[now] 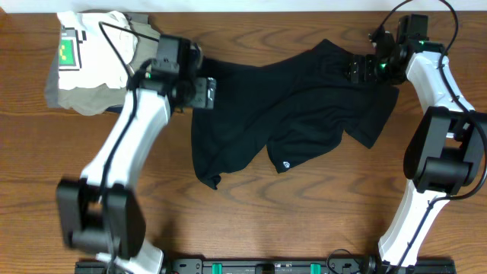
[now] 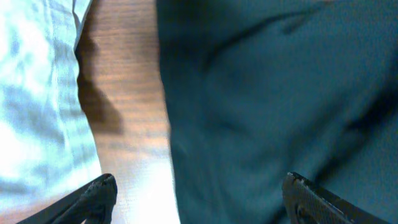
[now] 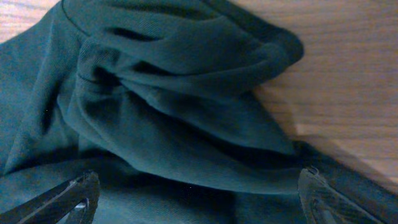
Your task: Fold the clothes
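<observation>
Overhead: the black T-shirt lies crumpled and partly spread across the middle of the wooden counter, its small white logo near the lower edge; the left gripper sits at the shirt's upper left edge, and the right gripper sits over its bunched upper right corner; a cream garment with a green tag lies in the far left corner on top of a khaki-grey folded garment, just beside the left arm.

Left wrist: the view is blurred; the left gripper's fingers stand wide apart and hold nothing, with a strip of bare wood and the shirt's edge below them; the pale fabric at the left is perhaps the khaki-grey garment, though I cannot tell which.

Right wrist: the right gripper's fingertips are spread wide and empty above a knot of gathered black folds; bare counter shows at the upper right.
</observation>
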{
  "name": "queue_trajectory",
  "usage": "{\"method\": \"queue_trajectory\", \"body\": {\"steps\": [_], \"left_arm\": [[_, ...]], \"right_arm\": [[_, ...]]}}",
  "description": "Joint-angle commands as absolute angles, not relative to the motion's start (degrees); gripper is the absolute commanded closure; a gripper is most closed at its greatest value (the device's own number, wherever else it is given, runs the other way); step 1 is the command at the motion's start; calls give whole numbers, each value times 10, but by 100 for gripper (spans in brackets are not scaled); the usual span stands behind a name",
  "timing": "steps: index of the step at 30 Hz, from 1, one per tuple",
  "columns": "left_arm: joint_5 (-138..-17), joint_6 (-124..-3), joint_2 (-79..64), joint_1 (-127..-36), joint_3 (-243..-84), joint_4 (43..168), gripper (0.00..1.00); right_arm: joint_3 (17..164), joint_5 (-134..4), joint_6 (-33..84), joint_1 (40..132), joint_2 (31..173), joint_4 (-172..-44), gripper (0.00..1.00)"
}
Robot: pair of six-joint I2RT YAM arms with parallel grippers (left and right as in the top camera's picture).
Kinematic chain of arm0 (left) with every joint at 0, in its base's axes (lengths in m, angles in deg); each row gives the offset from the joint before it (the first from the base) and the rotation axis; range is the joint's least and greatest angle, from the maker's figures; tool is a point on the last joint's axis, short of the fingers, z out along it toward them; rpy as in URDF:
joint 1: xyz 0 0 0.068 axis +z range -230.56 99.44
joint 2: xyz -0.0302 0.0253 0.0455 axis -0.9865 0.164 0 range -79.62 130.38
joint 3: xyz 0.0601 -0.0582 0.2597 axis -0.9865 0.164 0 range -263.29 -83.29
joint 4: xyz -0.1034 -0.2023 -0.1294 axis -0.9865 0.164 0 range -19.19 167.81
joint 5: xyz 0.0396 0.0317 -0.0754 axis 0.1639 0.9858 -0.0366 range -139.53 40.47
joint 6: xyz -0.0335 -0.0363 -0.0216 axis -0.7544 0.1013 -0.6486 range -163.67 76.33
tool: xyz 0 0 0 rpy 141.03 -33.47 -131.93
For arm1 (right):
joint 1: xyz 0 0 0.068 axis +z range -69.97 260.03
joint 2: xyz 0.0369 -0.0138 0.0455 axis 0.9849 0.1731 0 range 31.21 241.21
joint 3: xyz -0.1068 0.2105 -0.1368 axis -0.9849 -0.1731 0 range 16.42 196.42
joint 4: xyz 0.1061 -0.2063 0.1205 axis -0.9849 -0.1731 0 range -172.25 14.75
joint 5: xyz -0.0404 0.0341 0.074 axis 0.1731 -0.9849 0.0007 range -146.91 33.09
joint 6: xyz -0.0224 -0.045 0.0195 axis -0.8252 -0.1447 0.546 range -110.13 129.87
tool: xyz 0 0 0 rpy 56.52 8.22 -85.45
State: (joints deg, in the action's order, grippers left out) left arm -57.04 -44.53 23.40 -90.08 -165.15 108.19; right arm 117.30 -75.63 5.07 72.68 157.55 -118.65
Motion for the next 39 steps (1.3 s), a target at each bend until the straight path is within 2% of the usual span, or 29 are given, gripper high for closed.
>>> {"method": "queue_trajectory", "body": {"steps": [1,6,12,13,15,17,28,34,39], "left_arm": [[-596,-405,320,-878,-1723,1080,14],[-596,-383,403,-875,-1789,1078,14],[-596,-391,440,-875,-1796,1085,16],[-597,-396,444,-876,-1796,1088,22],[-597,-407,447,-877,-1795,1093,43],[-601,-409,448,-881,-1794,1096,52],[-606,-437,448,-891,-1782,1110,54],[-605,-440,448,-892,-1779,1110,71],[-605,-449,448,-892,-1774,1108,73]], "right_arm": [[1179,-769,35,740,1554,-1194,2],[1179,-768,35,750,1554,-1198,3],[1179,-768,36,757,1554,-1198,4],[1179,-768,35,757,1554,-1197,4],[1179,-768,36,757,1554,-1196,5],[1179,-768,36,757,1554,-1197,5],[1179,-768,36,757,1554,-1200,5],[1179,-768,36,757,1554,-1201,5],[1179,-769,36,759,1554,-1202,5]]}}
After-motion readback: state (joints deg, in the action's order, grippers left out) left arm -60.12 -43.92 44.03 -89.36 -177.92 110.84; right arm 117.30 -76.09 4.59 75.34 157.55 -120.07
